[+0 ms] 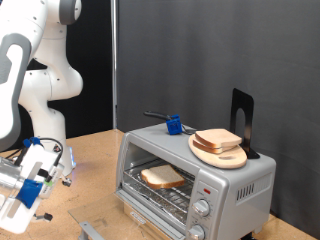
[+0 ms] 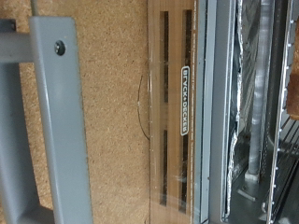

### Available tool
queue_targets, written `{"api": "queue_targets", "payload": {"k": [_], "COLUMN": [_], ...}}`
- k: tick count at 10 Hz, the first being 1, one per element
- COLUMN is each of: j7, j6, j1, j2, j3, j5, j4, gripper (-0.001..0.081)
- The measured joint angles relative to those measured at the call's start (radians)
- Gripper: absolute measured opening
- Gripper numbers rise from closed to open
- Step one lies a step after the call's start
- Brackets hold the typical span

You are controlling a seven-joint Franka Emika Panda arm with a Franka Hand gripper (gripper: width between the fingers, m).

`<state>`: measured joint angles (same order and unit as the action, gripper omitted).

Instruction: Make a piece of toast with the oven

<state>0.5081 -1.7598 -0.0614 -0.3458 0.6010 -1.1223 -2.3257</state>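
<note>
My gripper (image 1: pixel 38 187) holds its jaws wide open as it hangs low at the exterior view's left, clear of the oven (image 1: pixel 196 180), whose door (image 2: pixel 173 112) lies open with the toast (image 1: pixel 162 177) on the rack inside.

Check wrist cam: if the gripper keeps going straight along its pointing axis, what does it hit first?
Probably the oven's open glass door, which fills the middle of the wrist view, cork tabletop beside it. Depth is unclear. The gripper sits low at the exterior view's left.
</note>
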Motion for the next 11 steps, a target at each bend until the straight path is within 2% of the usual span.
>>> {"api": "queue_targets", "payload": {"k": [2, 4, 11], "j7": [0.007, 0.002, 0.007], "j6": [0.031, 0.028, -0.047], "j1": [-0.004, -0.004, 0.028], "j2": [-0.023, -0.037, -0.049], "j3": [-0.001, -0.010, -0.094], "j5": [-0.002, -0.020, -0.095], "j4": [0.012, 0.008, -0.076], "gripper": [0.0682, 0.0682, 0.0682]}}
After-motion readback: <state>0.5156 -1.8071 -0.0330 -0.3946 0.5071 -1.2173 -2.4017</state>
